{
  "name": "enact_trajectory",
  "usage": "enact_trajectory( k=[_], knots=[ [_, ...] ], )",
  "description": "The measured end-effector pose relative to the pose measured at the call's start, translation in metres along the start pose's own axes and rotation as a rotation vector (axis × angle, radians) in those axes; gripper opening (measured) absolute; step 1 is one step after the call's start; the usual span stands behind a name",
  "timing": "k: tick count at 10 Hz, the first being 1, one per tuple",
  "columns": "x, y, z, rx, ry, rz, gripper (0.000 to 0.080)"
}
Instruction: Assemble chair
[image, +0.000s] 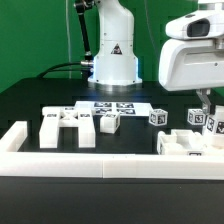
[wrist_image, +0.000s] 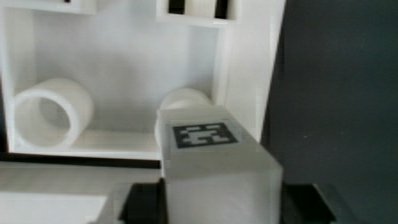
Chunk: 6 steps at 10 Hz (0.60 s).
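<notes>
My gripper is at the exterior view's right, shut on a white tagged chair bar. In the wrist view the bar sits between my dark fingers, its square tag facing the camera, and my gripper holds it just over a white chair slab with round sockets. The bar's far end is next to a second socket; whether it touches I cannot tell. That slab lies at the front right of the table.
An H-shaped white chair part lies at the left. Small tagged blocks lie mid-table by the marker board. A long white border rail runs along the front. The robot base stands behind.
</notes>
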<state>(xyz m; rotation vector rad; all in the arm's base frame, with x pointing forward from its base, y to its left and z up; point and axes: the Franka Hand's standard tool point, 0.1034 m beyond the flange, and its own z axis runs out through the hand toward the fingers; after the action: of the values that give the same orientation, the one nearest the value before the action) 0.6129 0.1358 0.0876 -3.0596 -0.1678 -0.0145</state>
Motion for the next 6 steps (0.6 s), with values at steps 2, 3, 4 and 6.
enact_trajectory(
  k=[2,3,4,6],
  knots=[
    [0.0002,0.0012,-0.0002,0.0,0.0,0.007,0.0294],
    [0.0004,0.0016,-0.0001,0.0,0.0,0.007,0.0294],
    [0.0004,0.0016,-0.0001,0.0,0.0,0.007,0.0294],
    [0.0005,0.0016,-0.0001,0.0,0.0,0.008,0.0295]
  ],
)
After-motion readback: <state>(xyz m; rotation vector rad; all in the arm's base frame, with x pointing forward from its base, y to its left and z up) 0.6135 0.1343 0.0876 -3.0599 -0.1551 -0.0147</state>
